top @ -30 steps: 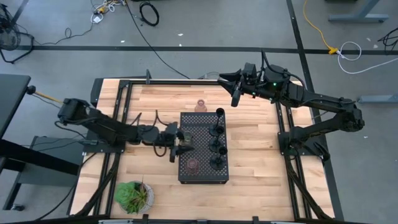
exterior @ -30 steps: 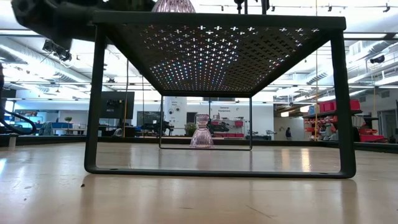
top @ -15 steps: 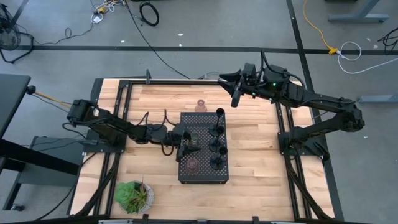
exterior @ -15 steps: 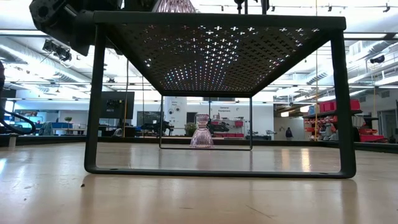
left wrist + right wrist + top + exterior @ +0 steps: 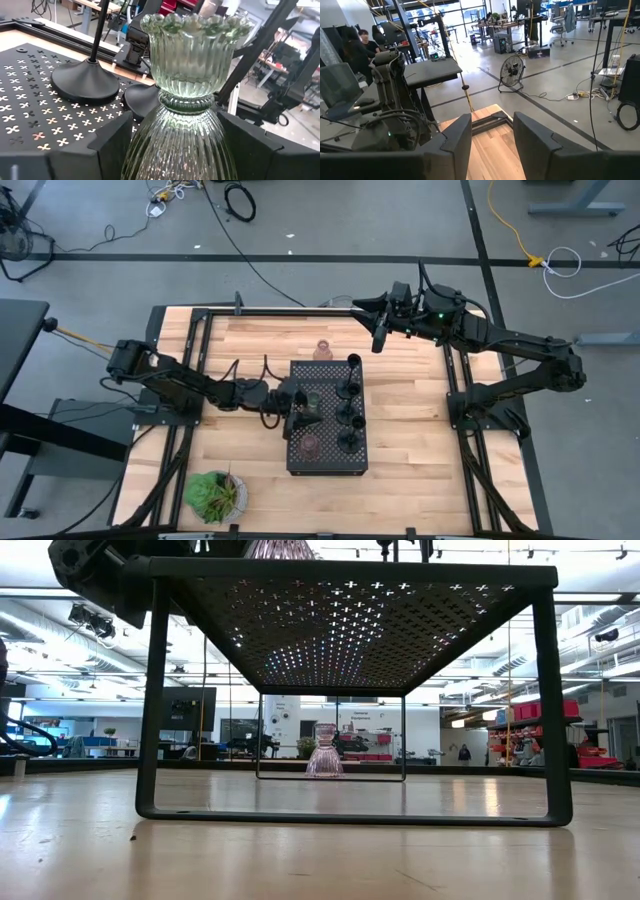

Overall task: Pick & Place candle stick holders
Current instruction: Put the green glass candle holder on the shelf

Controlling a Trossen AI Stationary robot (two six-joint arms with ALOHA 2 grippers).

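My left gripper (image 5: 306, 408) reaches from the table's left over the left part of the black perforated tray (image 5: 330, 465) and is shut on an olive-green ribbed glass holder (image 5: 192, 60). Three slim black stemmed holders (image 5: 347, 414) stand on their round bases along the tray's right side. A pinkish glass holder (image 5: 311, 445) stands on the tray's near left part. Another pinkish one (image 5: 322, 350) stands on the table beyond the tray and shows under it in the low view (image 5: 323, 750). My right gripper (image 5: 378, 338) hovers open and empty above the table's far right part. My left gripper pinches the green holder's wide ribbed lower body (image 5: 175, 145) between its two fingers (image 5: 112, 145), one on each side. The fingers come level from the table's left. The holder stands upright, cup up; whether its base rests on the tray is hidden.
The tray stands on legs (image 5: 150, 710), raised above the wooden table. A leafy green plant (image 5: 213, 492) sits at the near left corner. Black frame rails (image 5: 455, 395) run along the table's left and right sides. A person (image 5: 357, 45) shows in the room behind.
My left gripper has gone toward the table's right edge, onto the tray's left part, with the green holder upright in its fingers, and has then kept still.
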